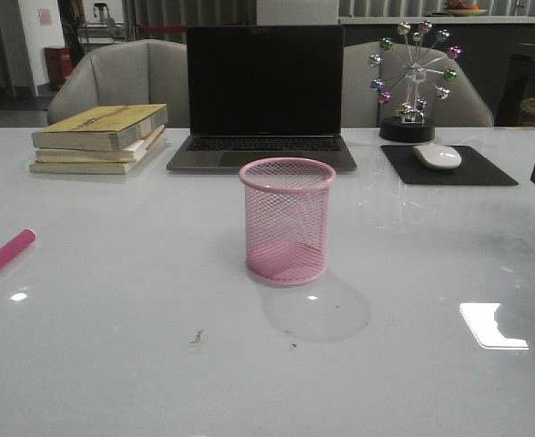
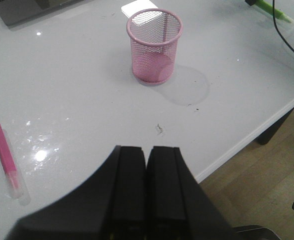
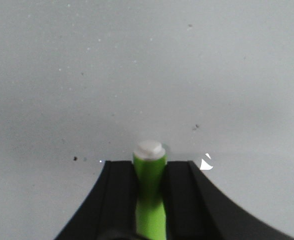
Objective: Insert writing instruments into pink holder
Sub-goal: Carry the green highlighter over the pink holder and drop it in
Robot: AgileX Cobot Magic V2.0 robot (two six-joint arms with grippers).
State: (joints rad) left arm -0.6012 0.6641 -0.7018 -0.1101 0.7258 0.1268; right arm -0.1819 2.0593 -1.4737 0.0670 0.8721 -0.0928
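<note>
- The right hand was clamped on the green pen, which sat between its two fingers with the whitish tip poking out just past them, close over the bare surface.
- That grip looked narrow and near one end; in my judgement the pen could pivot or slide between the fingers during a lift and reach the cup crooked.
- The left hand was closed on nothing, fingers pressed together, hovering over the surface near its front edge.
- The pink pen lay flat on the surface near the left edge, apart from that hand; closed fingers would probably knock it rolling unless they opened first.
- The pink holder stood upright and empty at the middle of the surface, well apart from both pens.
- Being light mesh, it would likely tip or skid if a pen struck the rolled rim at an angle instead of dropping inside.
- The laptop stood just behind the holder, with books toward the back left and a mouse toward the back right; an overshooting arm might strike the laptop.
</note>
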